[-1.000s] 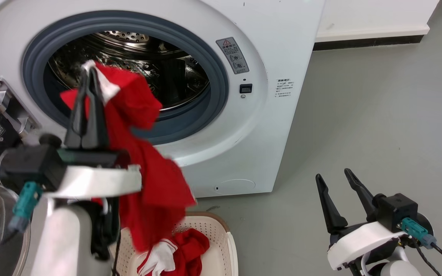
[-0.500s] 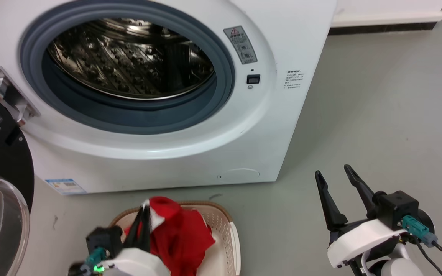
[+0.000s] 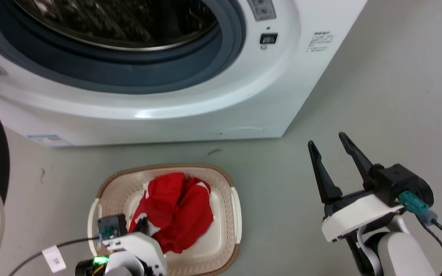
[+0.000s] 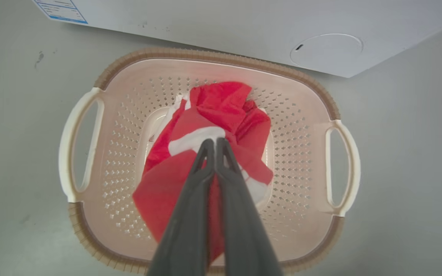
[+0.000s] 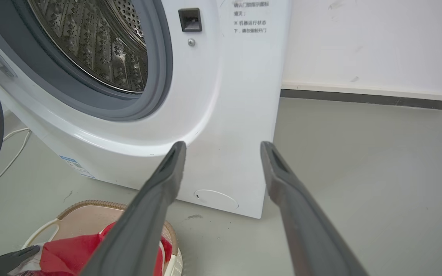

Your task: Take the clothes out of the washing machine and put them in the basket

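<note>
Down over the cream perforated plastic basket [image 4: 213, 53] with the brown woven-look rim, sitting on the grey floor [image 3: 359, 96] just in front of the big white front-loading washing machine [image 3: 205, 111]. The left gripper [image 4: 215, 142] is pressed together, pinching a white stripe of the bright red fabric clothes [image 4: 221, 103], and the bundle lies bunched on the basket's bottom. This is the drop-off step, I'd say. Next call: open that gripper, let the cloth fall free, then lift straight up without snagging it. Off to the side, the right gripper [image 3: 326, 138] hangs spread and empty above the floor, well apart from the basket.
</note>
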